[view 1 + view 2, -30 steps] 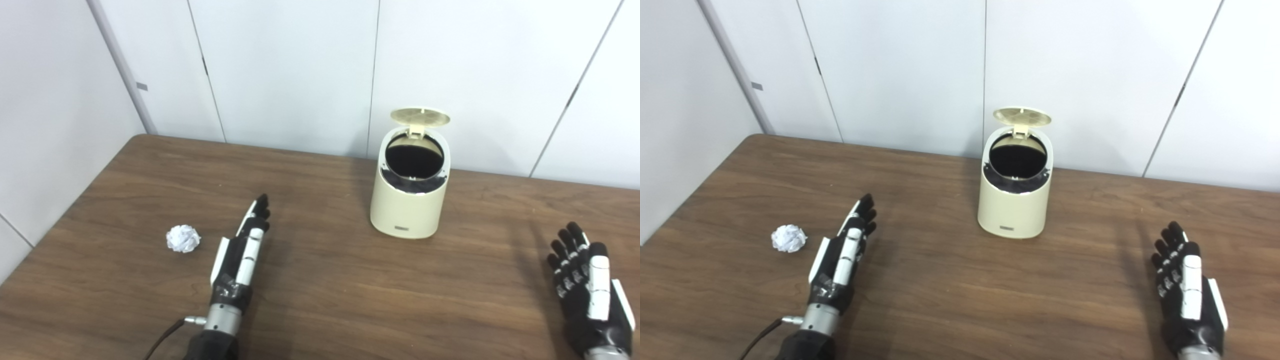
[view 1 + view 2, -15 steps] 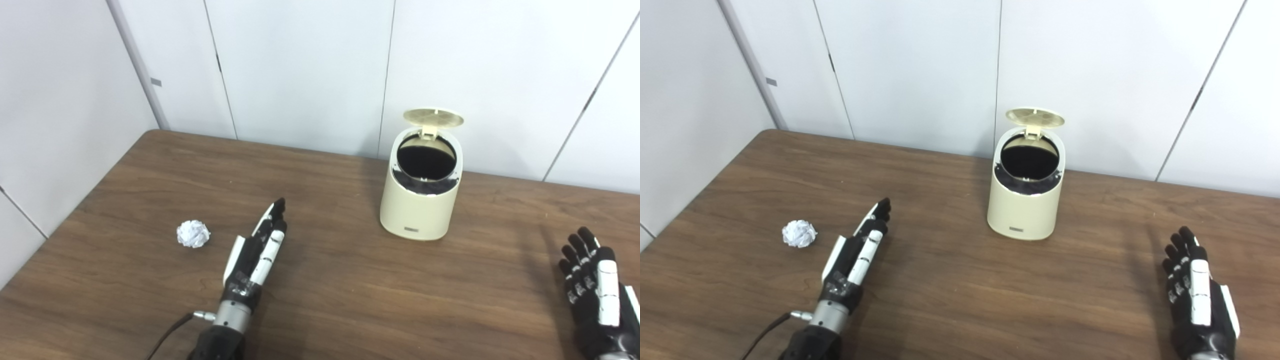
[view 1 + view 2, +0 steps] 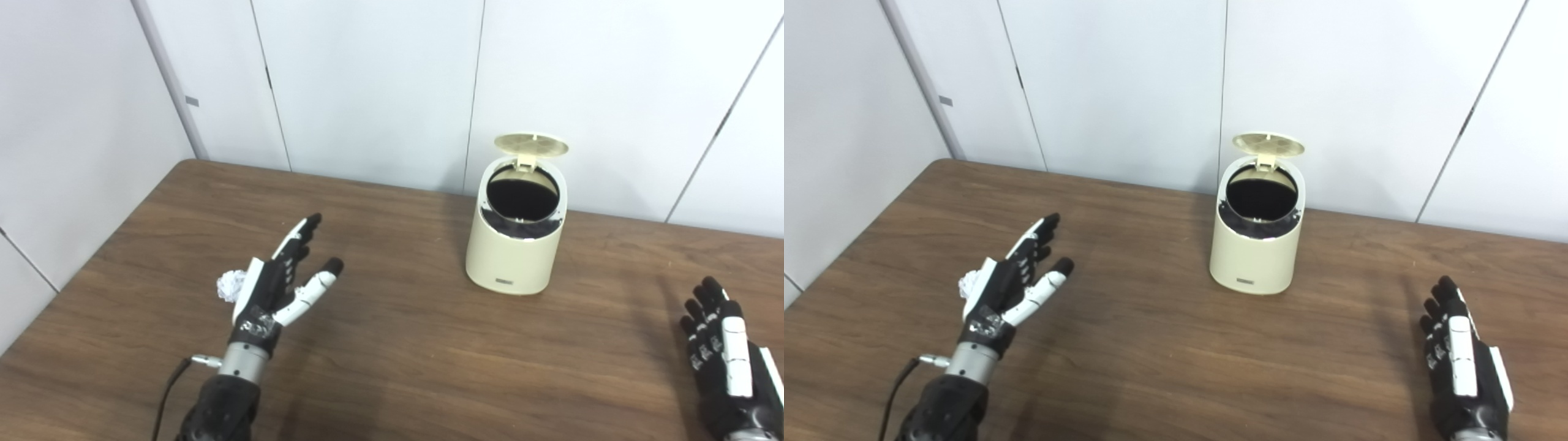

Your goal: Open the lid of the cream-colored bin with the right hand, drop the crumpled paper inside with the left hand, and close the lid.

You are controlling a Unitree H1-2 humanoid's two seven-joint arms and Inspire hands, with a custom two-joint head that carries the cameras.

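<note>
Paper ball (image 3: 228, 286) judged light, soft, crushable; best pinched around middle. Left hand (image 3: 278, 286) was spread, empty, beside it. Right hand (image 3: 726, 361) was flat, empty. Bin (image 3: 516, 245) lid (image 3: 530, 144) stood raised.

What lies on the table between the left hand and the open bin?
Nothing: both eye views show only bare table between the left hand and the bin. The paper ball lies on the hand's other side, partly hidden.

Small label on bin (image 3: 505, 281), unreadable
</note>
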